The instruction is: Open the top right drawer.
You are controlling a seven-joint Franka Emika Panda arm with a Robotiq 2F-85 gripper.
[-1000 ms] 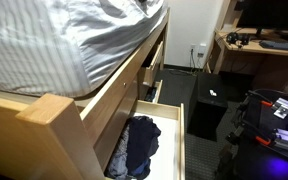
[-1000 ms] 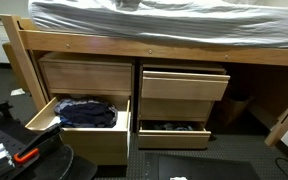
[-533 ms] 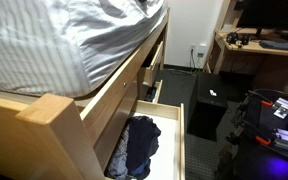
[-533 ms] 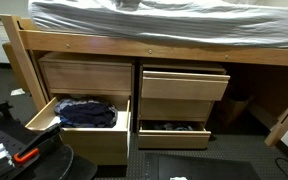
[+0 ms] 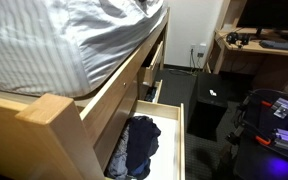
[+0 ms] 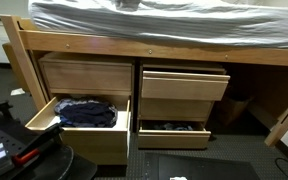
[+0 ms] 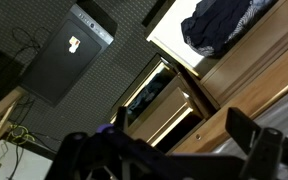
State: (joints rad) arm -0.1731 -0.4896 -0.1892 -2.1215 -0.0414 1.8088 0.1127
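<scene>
The top right drawer (image 6: 184, 85) is a light tan wooden drawer under the bed. Its plain front stands slightly out from the frame. It also shows in an exterior view (image 5: 148, 72) and in the wrist view (image 7: 170, 117). My gripper (image 7: 162, 148) shows only in the wrist view, as two dark fingers spread wide with nothing between them. It hangs well away from the drawers, with the top right drawer seen between the fingers at a distance.
The long lower drawer (image 6: 44, 115) is pulled far out and holds dark blue clothes (image 6: 86, 112). The drawer below the top right one (image 6: 174, 127) is shut. A black computer tower (image 5: 210, 105) stands on the floor, with a desk (image 5: 259, 48) behind it.
The drawers have not moved. Dark robot parts at the lower left of an exterior view have shifted slightly.
</scene>
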